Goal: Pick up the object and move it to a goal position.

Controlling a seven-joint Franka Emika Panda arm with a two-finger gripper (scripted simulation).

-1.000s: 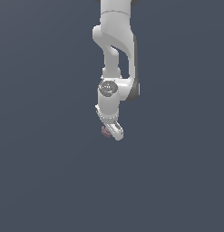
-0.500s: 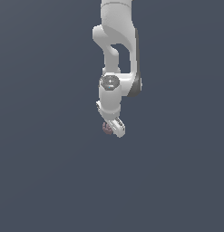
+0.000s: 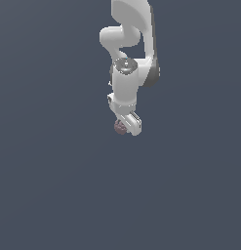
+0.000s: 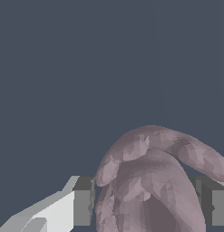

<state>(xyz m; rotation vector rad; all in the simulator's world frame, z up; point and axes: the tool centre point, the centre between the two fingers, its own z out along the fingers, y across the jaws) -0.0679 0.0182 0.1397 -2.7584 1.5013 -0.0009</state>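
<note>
Pink-maroon and lumpy, the object (image 4: 149, 181) sits between the two grey pads (image 4: 84, 201) of the gripper (image 4: 147, 206); the jaws stand wide, closed on its flanks. In the exterior view the object (image 3: 120, 127) shows at the tip of the gripper (image 3: 128, 125), under the white arm (image 3: 126, 83), above the plain grey floor (image 3: 53, 195). No goal marker is visible in either view. Judged step: carry to goal. Maintain clamp force throughout; the uneven surface may offer poor pad contact, so move smoothly, avoid abrupt wrist rotation, and release only once positioned.
</note>
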